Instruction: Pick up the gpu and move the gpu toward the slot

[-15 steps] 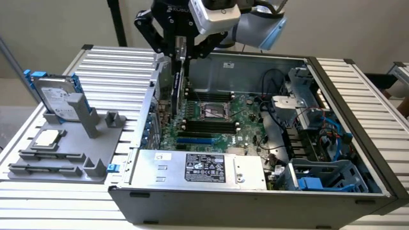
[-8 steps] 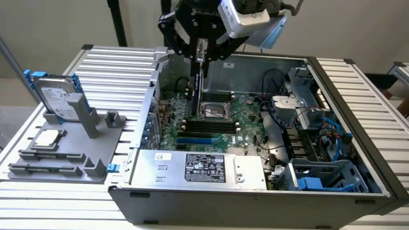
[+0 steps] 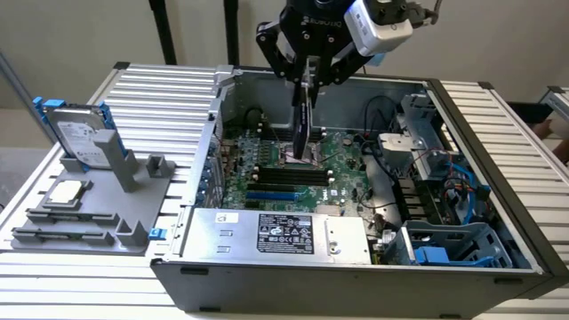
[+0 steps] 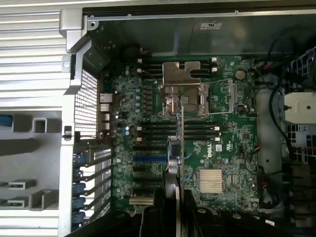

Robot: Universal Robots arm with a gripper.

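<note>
The gpu [image 3: 304, 123] is a thin black card seen edge-on, hanging upright over the motherboard [image 3: 342, 167] inside the open computer case. My gripper [image 3: 310, 72] is shut on its upper end, a black finger on each side. The card's lower edge hovers well above the board near the processor socket. In the wrist view the gpu [image 4: 181, 143] runs as a narrow strip from my gripper [image 4: 177, 197] toward the socket bracket [image 4: 182, 84]. A blue slot [image 4: 148, 159] lies among black slots beside the card; the same blue slot [image 3: 271, 195] sits on the board's near side in the exterior view.
The case walls [image 3: 213, 127] enclose the board. A power supply [image 3: 276, 233] fills the near side, and cables and a blue drive cage [image 3: 444, 247] crowd the exterior view's right. On a grey fixture [image 3: 98, 200] outside stand a hard drive with blue rails [image 3: 78, 137] and a small square chip [image 3: 66, 192].
</note>
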